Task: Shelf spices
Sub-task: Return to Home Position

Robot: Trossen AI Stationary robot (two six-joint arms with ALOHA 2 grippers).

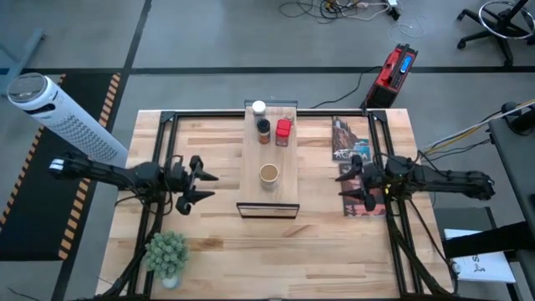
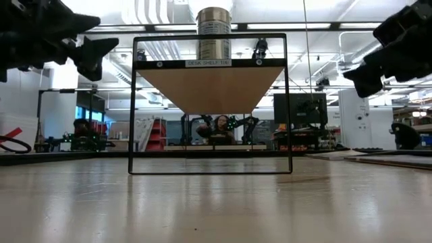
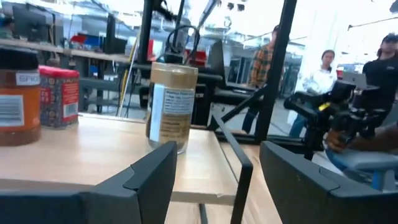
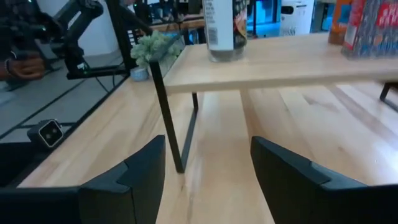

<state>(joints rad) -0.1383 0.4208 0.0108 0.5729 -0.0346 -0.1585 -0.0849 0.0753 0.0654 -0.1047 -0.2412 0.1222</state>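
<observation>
The shelf [image 1: 270, 194] is a pale board on a thin black frame at mid table. All the spices stand on it. The white-capped jar [image 1: 258, 108], dark-lidded jar [image 1: 263, 128] and red tin [image 1: 283, 131] are at its far end, and the tan-topped jar [image 1: 268, 174] is toward the near end. My left gripper [image 1: 205, 186] hovers open to the left of the shelf, pointing at it. The left wrist view shows the tan-topped jar [image 3: 171, 106], red tin [image 3: 59, 96] and dark-lidded jar [image 3: 15, 99] ahead of it. My right gripper [image 1: 344, 182] hovers open on the right, level with the board [image 4: 280, 65].
A flat printed game box [image 1: 355, 163] lies on the table under my right gripper. A small potted plant [image 1: 167, 255] stands near the table's near left corner. A white perforated cylinder [image 1: 67, 117] leans beyond the left edge. People stand in the room behind.
</observation>
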